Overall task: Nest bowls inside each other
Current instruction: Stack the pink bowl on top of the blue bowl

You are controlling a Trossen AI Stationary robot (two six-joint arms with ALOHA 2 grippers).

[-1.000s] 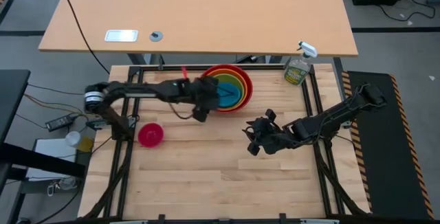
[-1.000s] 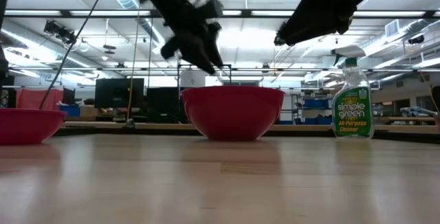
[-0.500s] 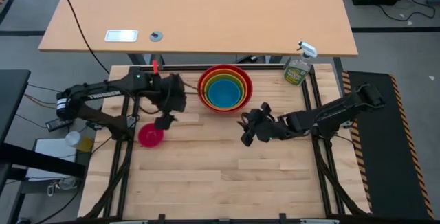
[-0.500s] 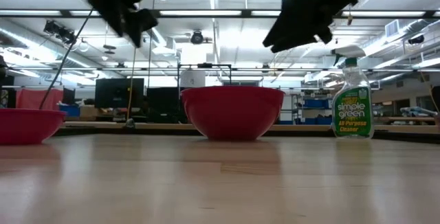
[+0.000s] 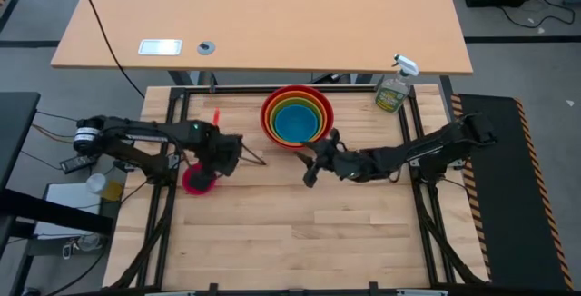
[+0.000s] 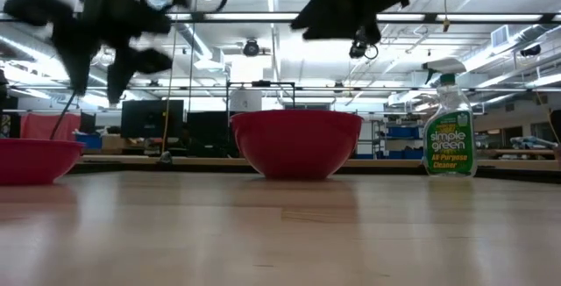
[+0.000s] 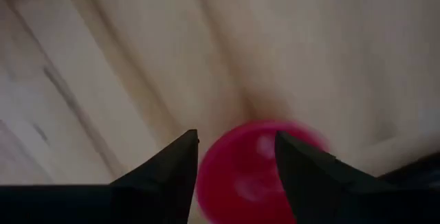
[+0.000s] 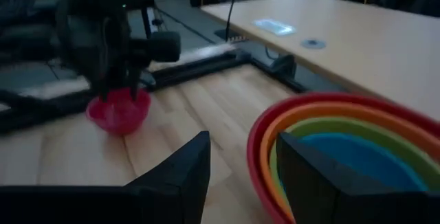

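A stack of nested bowls, red outermost and blue innermost, rests on its base at the far middle of the table. A small pink bowl sits alone at the left. My left gripper hangs open above the pink bowl's right part, pointing down; in the left wrist view the pink bowl shows below, between the fingers. My right gripper stands open, nearly level, just on the near side of the stack, pointing toward the table's left.
A green spray bottle stands at the far right corner. A large desk lies beyond the far edge. The near half of the wooden table is bare.
My left gripper has left the nested bowls and swung toward the table's left and near edge, tipping to point down over the pink bowl. My right gripper has gone toward the table's left and a little toward the stack. The bowls have kept their places.
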